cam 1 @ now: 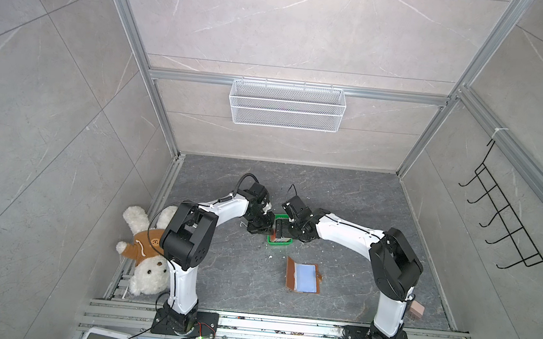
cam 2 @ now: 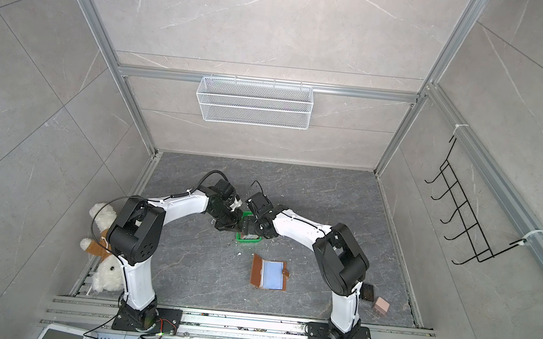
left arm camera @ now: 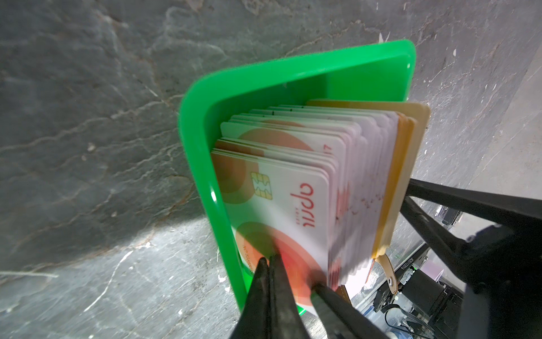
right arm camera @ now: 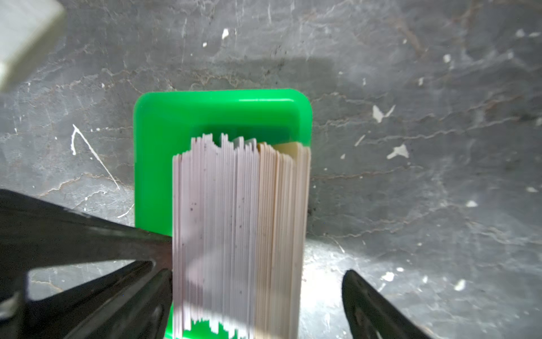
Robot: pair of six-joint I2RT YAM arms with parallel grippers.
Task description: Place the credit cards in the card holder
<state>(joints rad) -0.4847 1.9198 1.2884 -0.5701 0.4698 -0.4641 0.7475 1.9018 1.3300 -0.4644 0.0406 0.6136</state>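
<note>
In green tray (left arm camera: 193, 146), cards (left arm camera: 293, 199) upright, L claw (left arm camera: 268, 259) pressed together, R claw (right arm camera: 258, 268) spread astride them, holder (cam 1: 305, 279) open nearby.

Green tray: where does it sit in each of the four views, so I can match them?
In a top view: green tray mid-floor, just beyond the open card holder.
In a top view: same spot.
Left wrist: centre, rim wrapping the cards.
Right wrist: centre-left, under the cards.
Shared landmark: the credit cards standing on edge inside it.
</note>
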